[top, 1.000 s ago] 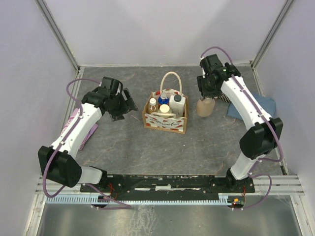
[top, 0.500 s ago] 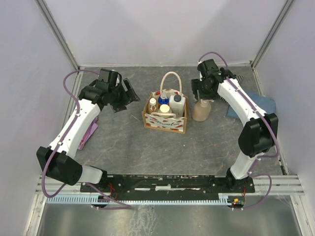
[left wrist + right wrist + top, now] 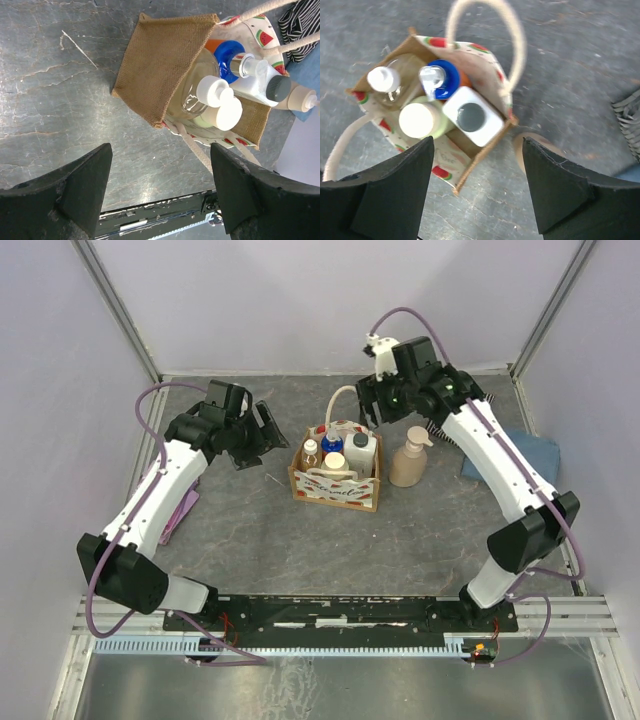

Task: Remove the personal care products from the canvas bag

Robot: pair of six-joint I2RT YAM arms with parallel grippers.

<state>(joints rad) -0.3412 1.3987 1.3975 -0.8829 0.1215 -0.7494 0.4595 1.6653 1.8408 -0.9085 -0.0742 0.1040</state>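
Cream canvas bag [image 3: 335,483] sits upright, four bottles [image 3: 470,117] still inside. Over it the right gripper [image 3: 372,408] has swung, jaws apart and empty. The left gripper [image 3: 263,432] hovers at its left, jaws spread. The beige pump bottle [image 3: 410,462] now stands released, just right.

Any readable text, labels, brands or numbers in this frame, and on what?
Nothing can be read.
Canvas bag: red marks on its front, perhaps lettering, too small and blurred.
Bottles in the bag: only their tops show, no labels seen.
Beige pump bottle: no print visible.
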